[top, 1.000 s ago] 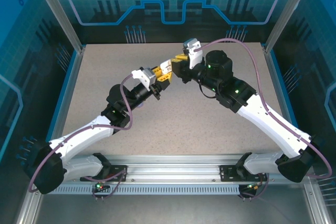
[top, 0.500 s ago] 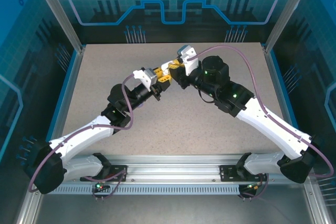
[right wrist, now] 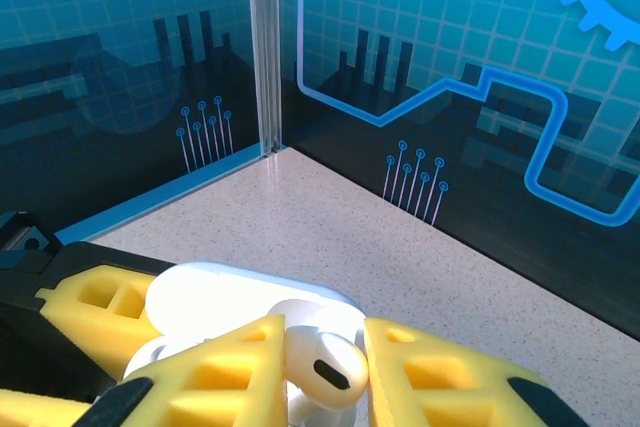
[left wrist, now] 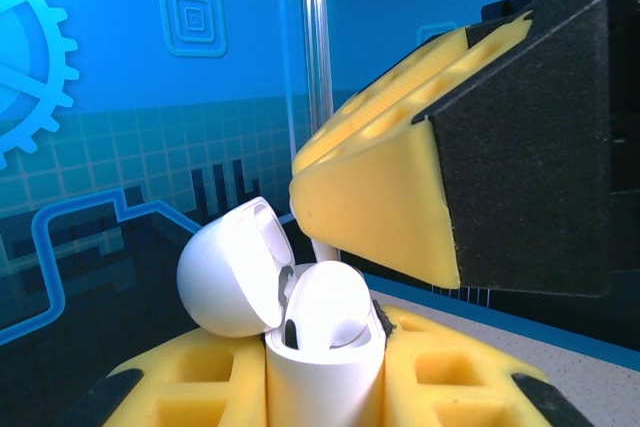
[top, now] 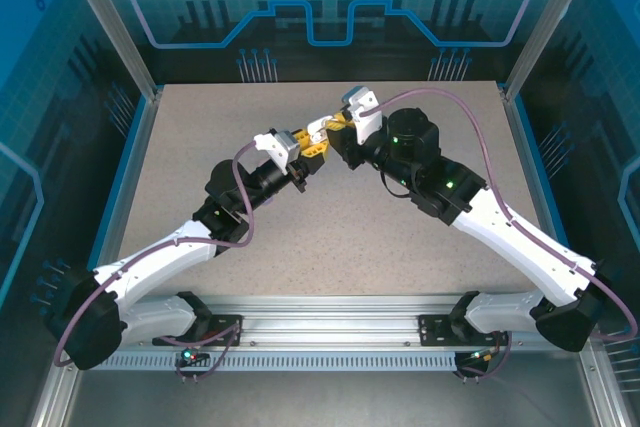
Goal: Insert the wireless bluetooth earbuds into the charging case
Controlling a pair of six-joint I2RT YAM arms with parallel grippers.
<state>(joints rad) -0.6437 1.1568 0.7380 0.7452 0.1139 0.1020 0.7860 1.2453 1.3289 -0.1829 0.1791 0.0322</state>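
Left gripper: My left gripper (left wrist: 325,387) is shut tight on the case (left wrist: 322,379). A yellow pad (left wrist: 455,377) presses on each side of it.
Case: It is small and white. It stands upright between the left pads, held up in the air over the table (top: 350,237), near the back middle.
Lid: The lid (left wrist: 235,269) is open. In the left wrist view it tips back to the left.
Bud: I see one white bud (right wrist: 322,365) at the mouth of the case. Its round head pokes out of the top. I cannot tell how deep it sits inside.
Right gripper: My right gripper (right wrist: 325,392) is part open around the bud. In the right wrist view a yellow pad is on each side of it.
Where the two meet: In the top view the two grippers come tip to tip above the table. The left one reaches in from the left and the right one from the right.
From the left wrist: A big yellow and black finger (left wrist: 400,212) of the right gripper hangs just over the open case, very close to the bud.
From the right wrist: The white case sits just behind the bud.
Table: It is a speckled grey-brown colour.
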